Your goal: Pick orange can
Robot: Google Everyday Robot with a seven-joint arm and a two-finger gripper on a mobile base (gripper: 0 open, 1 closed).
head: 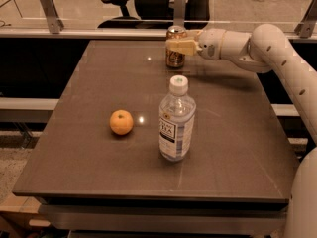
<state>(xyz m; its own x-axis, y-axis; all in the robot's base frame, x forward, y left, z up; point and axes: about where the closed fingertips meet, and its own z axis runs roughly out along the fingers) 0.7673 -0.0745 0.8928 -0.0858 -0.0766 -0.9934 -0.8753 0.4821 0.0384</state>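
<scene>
The orange can [175, 58] is orange-brown with a silver top. It stands upright on the table near the far edge, right of centre. My gripper [181, 45] reaches in from the right on the white arm [257, 48]. It sits at the can's upper half, its pale tip crossing the front of the can. The can's base appears to rest on the table.
A clear water bottle with a white cap [176, 120] stands mid-table, in front of the can. A round orange fruit [121, 122] lies to its left. The dark table [237, 148] ends at a glass rail, with office chairs behind.
</scene>
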